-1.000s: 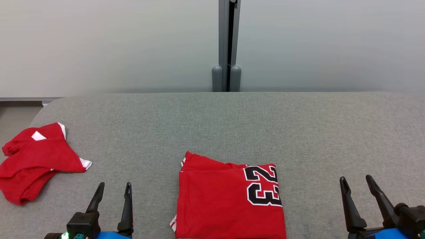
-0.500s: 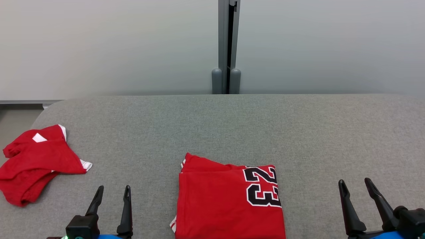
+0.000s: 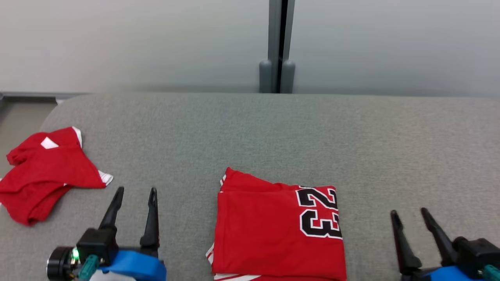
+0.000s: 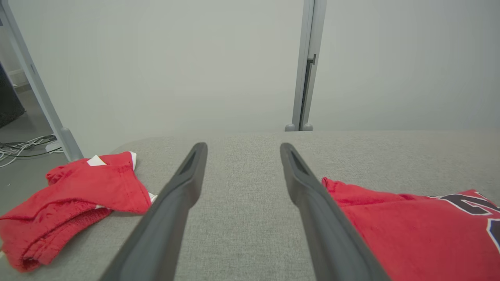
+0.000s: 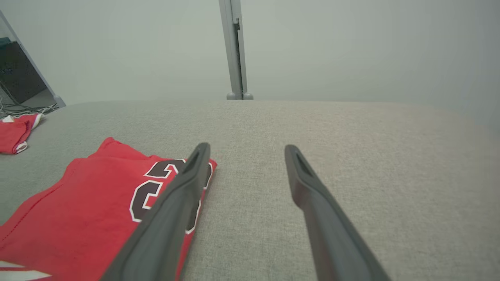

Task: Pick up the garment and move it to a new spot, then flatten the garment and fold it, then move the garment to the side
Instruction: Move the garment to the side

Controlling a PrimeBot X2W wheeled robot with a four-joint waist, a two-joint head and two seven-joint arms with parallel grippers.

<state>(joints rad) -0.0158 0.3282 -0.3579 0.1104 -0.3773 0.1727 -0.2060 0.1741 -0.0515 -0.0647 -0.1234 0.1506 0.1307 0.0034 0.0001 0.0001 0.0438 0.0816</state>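
From the head view, we see the left gripper (image 3: 136,190) at the lower left. Its two dark fingers are spread wide with bare grey cloth between them, and they hold and touch nothing. The right gripper (image 3: 409,212) at the lower right is just as wide apart and equally empty. Between them lies the folded red jersey (image 3: 269,230), at the middle of the near edge of the grey padded surface (image 3: 250,132). It is well apart from both pairs of fingers. The bottom of the view cuts off its near end, so we cannot tell its long axis for sure; what shows is a rough rectangle squared to the surface's edges. The black "23" lies on its side along the jersey's right edge, with the 2 toward the far edge and the 3 toward us. A crumpled red garment (image 3: 47,171) sits at the left edge.

In the left wrist view, the left gripper (image 4: 242,146) gapes over bare surface. The jersey (image 4: 410,230) lies beside its right finger and the crumpled garment (image 4: 78,199) beyond its left. A grey post (image 4: 306,66) stands behind the far edge.

In the right wrist view, the right gripper (image 5: 247,147) is spread wide and holds nothing. Its left finger crosses in front of the jersey's (image 5: 90,210) numbered corner, but we cannot tell whether they touch.
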